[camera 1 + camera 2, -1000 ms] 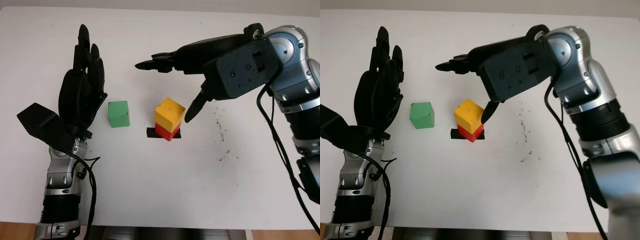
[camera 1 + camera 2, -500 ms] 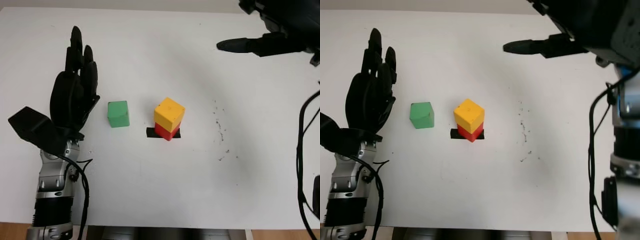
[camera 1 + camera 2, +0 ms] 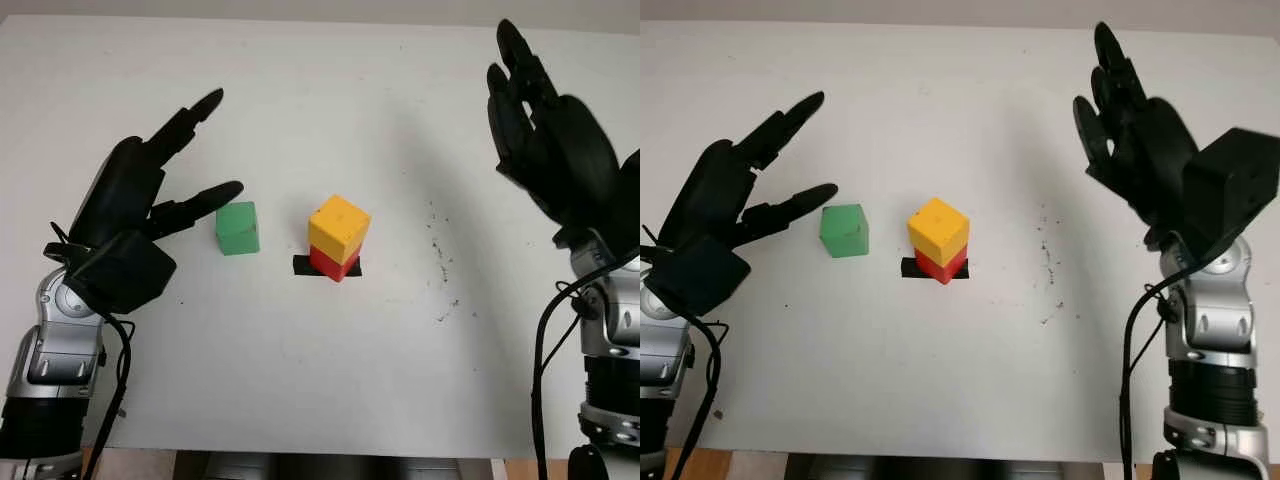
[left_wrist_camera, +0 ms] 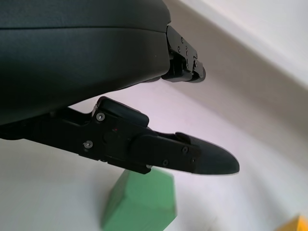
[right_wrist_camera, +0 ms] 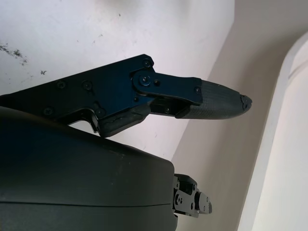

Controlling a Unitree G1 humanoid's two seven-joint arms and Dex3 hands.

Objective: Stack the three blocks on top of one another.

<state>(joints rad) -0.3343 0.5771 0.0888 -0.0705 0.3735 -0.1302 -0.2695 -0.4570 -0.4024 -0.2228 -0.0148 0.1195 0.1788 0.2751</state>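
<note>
At the left of the head views the left hand [image 3: 140, 215] is hovering open and empty over the white bench [image 3: 300, 380], its fingers [image 3: 195, 200] wide, with one tip just beside the green block [image 3: 238, 228], which is sitting alone a little left of centre. Near it, at the centre of the frame, the yellow block [image 3: 338, 226] is sitting on the red block [image 3: 334, 264], turned slightly askew from it, and the red one is resting on a black mark [image 3: 303, 265]. The step in hand looks to be taking the green block, and doing it well probably means bringing the fingers down on two opposite faces, closing squarely so the cube is not tipping or skidding, lifting it well above the yellow top and lowering it centred, since the two-block pile may be knocked over by a sideways touch. The right hand [image 3: 1140, 165] is raised at the upper right of the frame, open and well apart from the blocks. Most of the red block is being hidden under the yellow one, so how squarely it is sitting on the mark is hard to judge. In the left wrist view the green block's lower part is being cut off at the frame edge, and a finger is crossing in front of its top.
</note>
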